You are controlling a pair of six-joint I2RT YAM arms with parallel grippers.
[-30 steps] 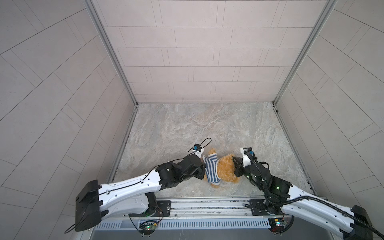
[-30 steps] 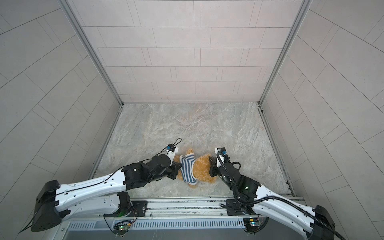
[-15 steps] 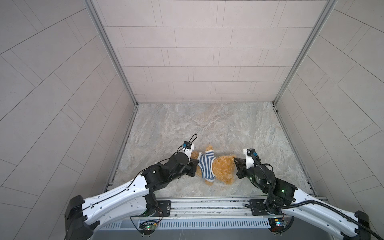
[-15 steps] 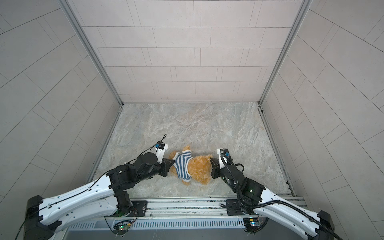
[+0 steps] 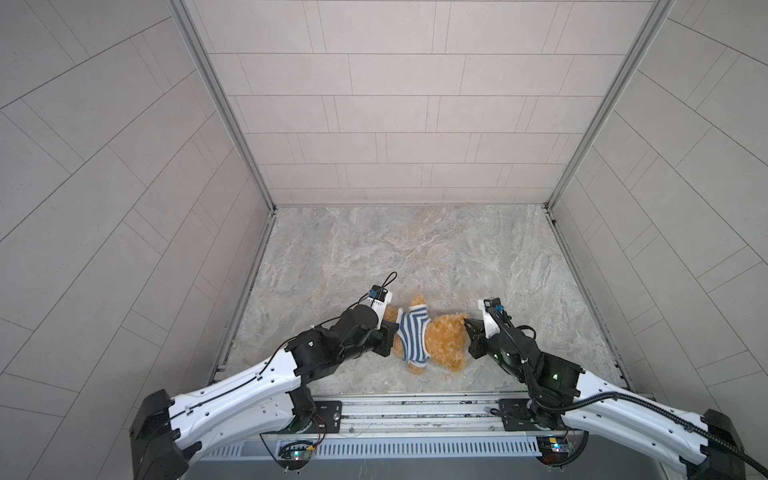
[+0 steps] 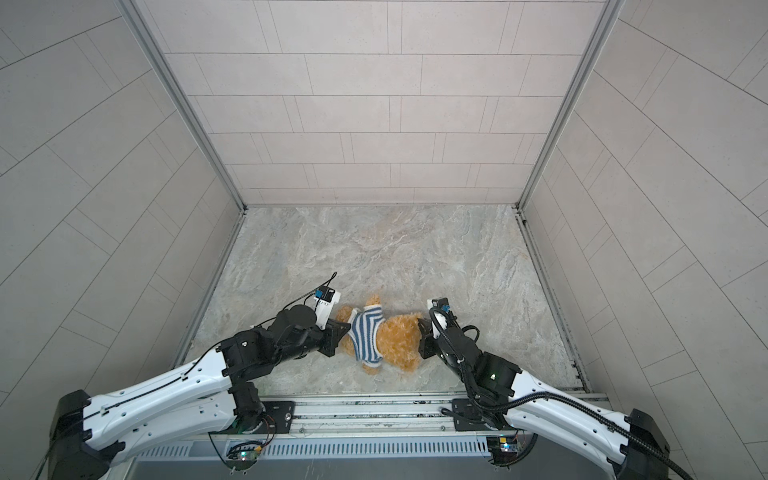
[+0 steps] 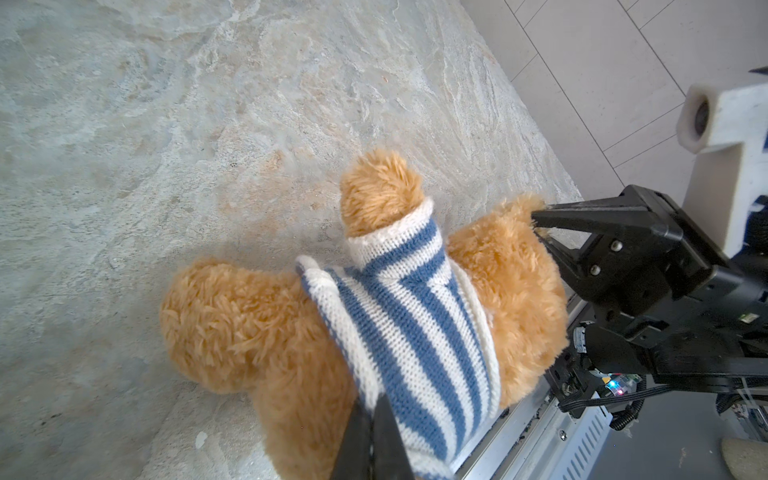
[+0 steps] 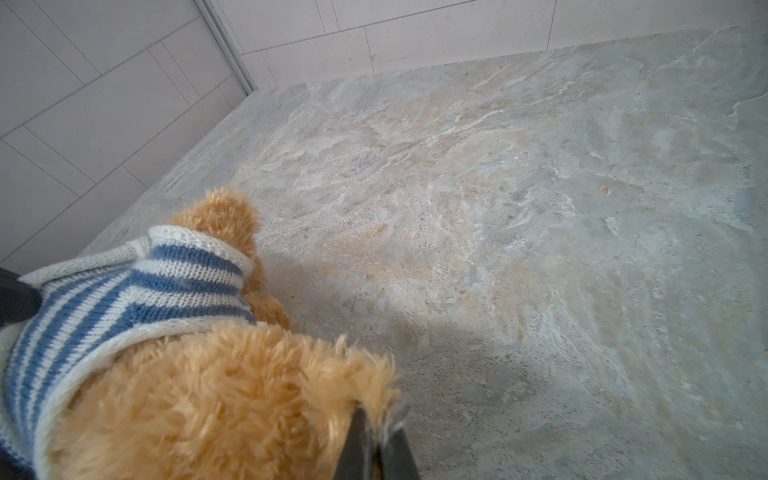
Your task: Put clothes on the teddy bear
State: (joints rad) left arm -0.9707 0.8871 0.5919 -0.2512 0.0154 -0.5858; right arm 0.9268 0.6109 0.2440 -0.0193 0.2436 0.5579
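Position first: the teddy bear [image 5: 446, 343] lies stretched across the marbled tabletop [image 5: 415, 249], close to the front rail [image 5: 415, 405], directly between my two claws in both top views [image 6: 397, 345]. A blue-and-white striped shirt [image 5: 411, 336] wraps its middle. In the left wrist view one stubby arm pokes out of a white-cuffed sleeve of that shirt [image 7: 407, 316], pointing away from the rail.

My left gripper [image 5: 390, 338] sits at the bear's smaller, shirt-covered end and touches it. From its own camera I see the left gripper [image 7: 368, 419] with its fingertips pressed tight together on the knitted hem, fur on one side of them and striped knit on the other. I read that as clenched on the shirt's edge.

My right gripper [image 5: 467, 328] meets the opposite, bigger fluffy end of the bear [image 7: 232, 324]. In the right wrist view its fingertips [image 8: 357, 432] are drawn almost together with a tuft of golden fur [image 8: 216, 395] caught between them, so it is pinching the plush itself, not the shirt [image 8: 124, 299]. The left wrist view shows the same claw [image 7: 536, 224] with its two black fingers converging to a point at the fur.

Whatever lettering the arms carry is too small for me to read.
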